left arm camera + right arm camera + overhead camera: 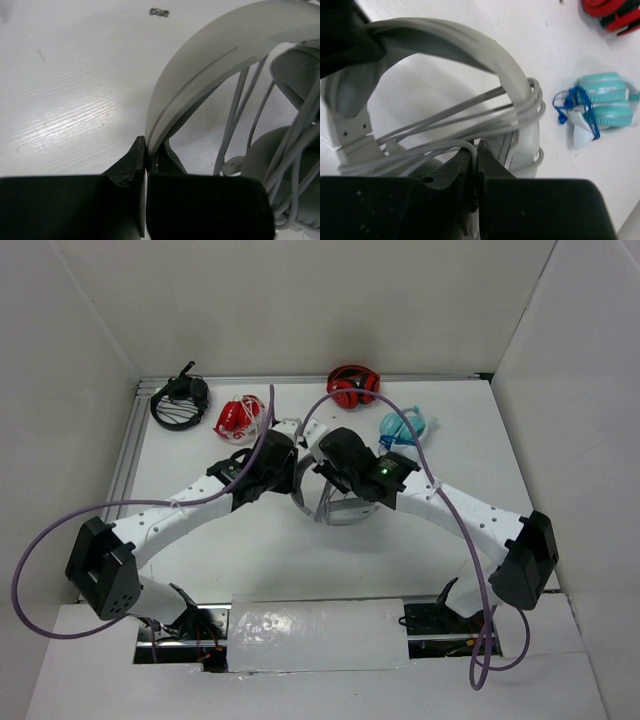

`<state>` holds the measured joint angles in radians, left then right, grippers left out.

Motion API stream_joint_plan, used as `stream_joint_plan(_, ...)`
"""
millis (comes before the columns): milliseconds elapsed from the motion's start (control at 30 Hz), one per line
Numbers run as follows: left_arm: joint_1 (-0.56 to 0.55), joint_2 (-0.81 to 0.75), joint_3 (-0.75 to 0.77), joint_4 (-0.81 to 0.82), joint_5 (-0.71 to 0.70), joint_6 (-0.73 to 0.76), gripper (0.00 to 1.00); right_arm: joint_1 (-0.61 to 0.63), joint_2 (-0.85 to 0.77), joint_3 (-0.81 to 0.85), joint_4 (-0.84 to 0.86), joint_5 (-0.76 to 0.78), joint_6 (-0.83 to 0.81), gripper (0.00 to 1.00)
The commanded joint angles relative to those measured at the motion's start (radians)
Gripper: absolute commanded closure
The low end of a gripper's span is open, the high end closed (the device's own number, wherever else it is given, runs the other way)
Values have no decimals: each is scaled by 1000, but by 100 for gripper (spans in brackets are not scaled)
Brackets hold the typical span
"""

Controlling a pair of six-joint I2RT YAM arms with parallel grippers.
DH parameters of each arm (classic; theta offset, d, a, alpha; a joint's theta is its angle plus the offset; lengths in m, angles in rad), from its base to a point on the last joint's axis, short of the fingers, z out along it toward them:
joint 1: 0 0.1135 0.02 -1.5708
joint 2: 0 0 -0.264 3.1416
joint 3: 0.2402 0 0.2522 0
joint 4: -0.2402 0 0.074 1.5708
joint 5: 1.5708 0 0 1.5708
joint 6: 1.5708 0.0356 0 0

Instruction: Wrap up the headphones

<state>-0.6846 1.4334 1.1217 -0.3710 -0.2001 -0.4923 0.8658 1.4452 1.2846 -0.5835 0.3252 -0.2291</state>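
Headphones (340,510) are being gripped twice. Left gripper (146,150) is pinching the headband (215,55), arching toward one o'clock; right gripper's (475,147) nearly closed fingers (454,167) are nipping the cable (536,102).

White-shelled arms (160,525) carry black joint blocks (103,567) and looping purple cables (40,550); the left gripper (150,147) and right gripper (475,148) are matte black (green light (381,469) on the right wrist).

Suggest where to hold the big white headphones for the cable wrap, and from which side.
Grip the headphones by the bare stretch of the headband: a thin flat arc, free of cable loops there. Come at it edge-on, straddling its thickness, as the left claw does, shut on it. That likely leaves the right claw, shut on the cable, room to wind.
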Motion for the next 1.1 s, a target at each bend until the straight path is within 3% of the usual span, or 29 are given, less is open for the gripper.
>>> stream_joint_plan(0, -67, -38, -36, 29, 154, 86, 100, -73, -81, -48, 157, 117, 19, 91)
stream_joint_plan(67, -69, -13, -37, 23, 160, 77, 100, -94, -106, -77, 166, 100, 16, 89)
stream_joint_plan(133, -69, 12, -25, -2, 165, 60, 100, -100, -138, -91, 159, 42, -16, 79)
stream_joint_plan(333, -70, 87, 26, -34, 166, 31, 100, -111, -193, -100, 162, -37, -38, 68)
stream_joint_plan(600, -73, 39, 21, -40, 191, 44, 100, -191, -206, -157, 197, -87, -27, 74)
stream_joint_plan(833, -75, 36, 29, -55, 183, 54, 100, -254, -227, -185, 215, -192, -19, 55)
stream_joint_plan(1067, -82, 32, 61, -75, 189, 84, 100, -312, -218, -231, 232, -297, -42, 51)
